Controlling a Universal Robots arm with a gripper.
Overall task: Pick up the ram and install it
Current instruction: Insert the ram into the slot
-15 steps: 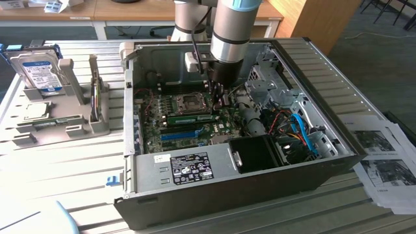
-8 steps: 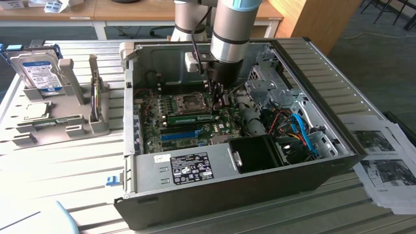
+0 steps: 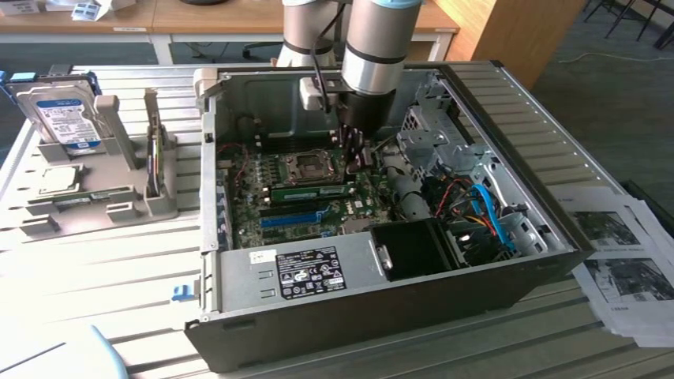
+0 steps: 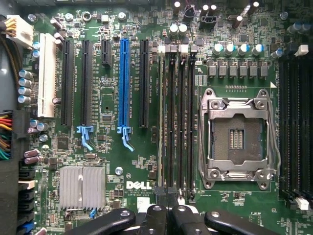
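Observation:
A ram (image 3: 312,192), a long green stick, sits on edge in a memory slot between the processor socket (image 3: 309,164) and the blue slot (image 3: 290,218). In the wrist view the ram (image 4: 160,117) shows edge-on as a pale strip in the black slot closest to the blue slot (image 4: 123,83). My gripper (image 3: 358,156) hangs inside the case over the slots' far end. Its black fingertips (image 4: 157,214) are pressed together, so the gripper (image 4: 168,211) is shut with nothing visible between them. Whether it touches the ram I cannot tell.
The open computer case (image 3: 548,237) lies on its side on a slatted table. Drive cages and blue cables (image 3: 487,212) crowd its right end in the exterior view. A grey holder (image 3: 95,201) on the exterior view's left carries a hard drive (image 3: 65,118) and a thin board on edge (image 3: 158,162). Papers (image 3: 621,260) lie to the right.

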